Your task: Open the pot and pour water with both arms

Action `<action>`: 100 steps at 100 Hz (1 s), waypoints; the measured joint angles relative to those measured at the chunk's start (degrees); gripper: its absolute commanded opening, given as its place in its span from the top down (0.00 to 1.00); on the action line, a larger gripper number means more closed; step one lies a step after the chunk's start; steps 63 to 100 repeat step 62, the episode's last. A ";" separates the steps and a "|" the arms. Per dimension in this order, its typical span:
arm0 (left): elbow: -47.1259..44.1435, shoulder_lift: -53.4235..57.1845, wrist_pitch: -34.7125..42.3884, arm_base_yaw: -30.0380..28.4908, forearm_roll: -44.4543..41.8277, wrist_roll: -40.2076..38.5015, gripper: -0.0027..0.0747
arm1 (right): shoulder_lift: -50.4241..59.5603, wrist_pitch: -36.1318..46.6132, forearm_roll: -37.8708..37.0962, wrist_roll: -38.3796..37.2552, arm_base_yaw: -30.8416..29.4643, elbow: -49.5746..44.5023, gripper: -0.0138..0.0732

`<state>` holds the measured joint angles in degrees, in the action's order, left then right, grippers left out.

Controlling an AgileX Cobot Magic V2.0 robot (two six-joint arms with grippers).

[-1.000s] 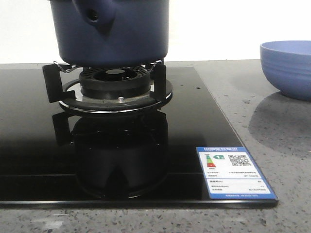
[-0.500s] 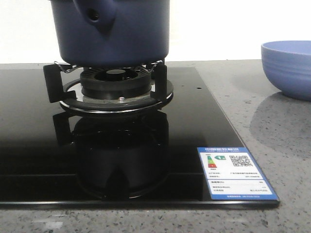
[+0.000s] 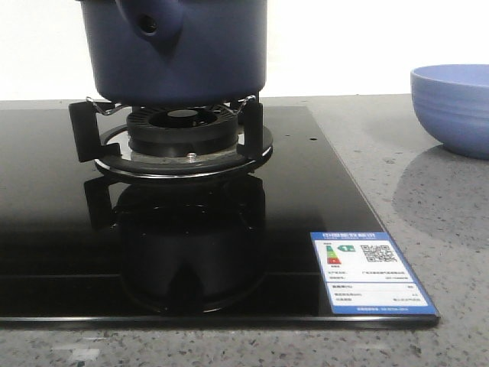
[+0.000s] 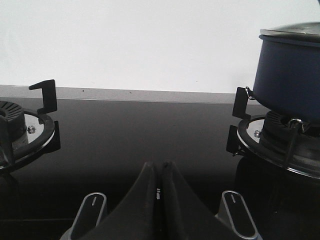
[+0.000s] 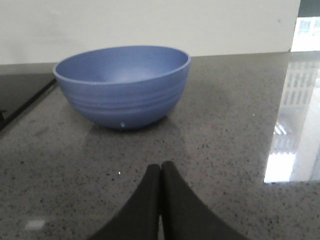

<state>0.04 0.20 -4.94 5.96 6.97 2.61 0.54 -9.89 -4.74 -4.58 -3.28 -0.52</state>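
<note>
The dark navy pot (image 3: 176,50) stands on a gas burner's black supports, its handle stub with a small hole facing the front camera. In the left wrist view the pot (image 4: 292,75) appears with a shiny lid rim (image 4: 292,31) on top. My left gripper (image 4: 159,165) is shut and empty, low over the black glass hob, well short of the pot. My right gripper (image 5: 161,167) is shut and empty above the grey counter, a short way in front of the light-blue ribbed bowl (image 5: 122,85). Neither gripper shows in the front view.
The black glass hob (image 3: 306,199) carries an energy label (image 3: 370,271) at its front right corner. A second burner (image 4: 22,127) lies across the hob from the pot. The light-blue bowl (image 3: 452,107) stands on the speckled counter (image 3: 435,214) right of the hob. Two hob knobs (image 4: 90,210) flank my left gripper.
The front view has shifted very slightly; the pot, burner and bowl keep their places. No gripper motion is visible.
</note>
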 measured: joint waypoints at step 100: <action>0.00 0.00 0.00 0.00 0.00 0.00 0.99 | 0.03 0.20 -0.37 0.47 0.00 0.00 0.89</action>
